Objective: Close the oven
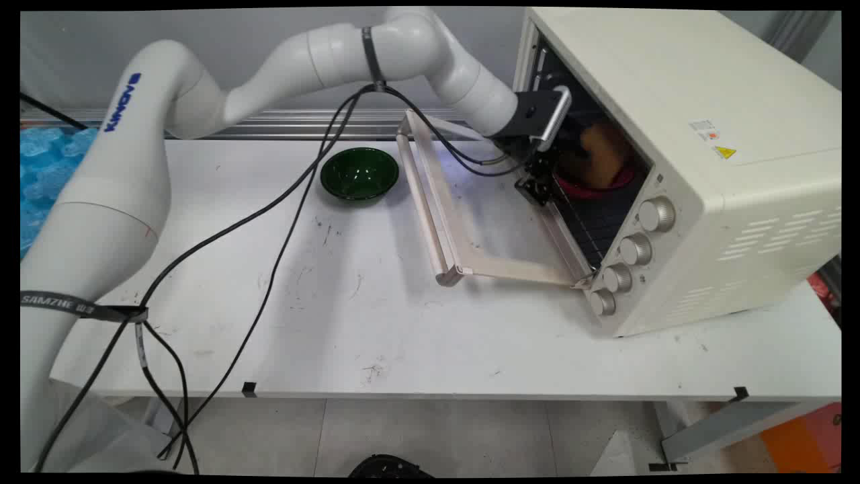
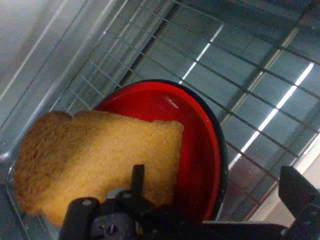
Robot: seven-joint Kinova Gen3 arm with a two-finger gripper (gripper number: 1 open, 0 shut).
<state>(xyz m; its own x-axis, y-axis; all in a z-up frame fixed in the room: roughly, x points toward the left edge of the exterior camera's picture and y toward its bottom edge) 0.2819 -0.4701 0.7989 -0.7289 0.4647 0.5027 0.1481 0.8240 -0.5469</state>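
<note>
end effector (image 1: 547,176) inside oven (image 1: 678,154), finger state unclear, both views show bread (image 2: 100,160) in red bowl (image 2: 200,150)

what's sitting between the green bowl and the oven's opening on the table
In the main view, the oven has its door folded down flat between the green bowl and the opening. Nothing else shows on that stretch of table.

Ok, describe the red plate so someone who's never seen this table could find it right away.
Find the big cream toaster oven on the table's right side, its door folded down flat. Inside on the wire rack sits the red plate, just beyond the arm's claw. Unlike the green bowl outside on the table, it carries a slice of toast.
</note>
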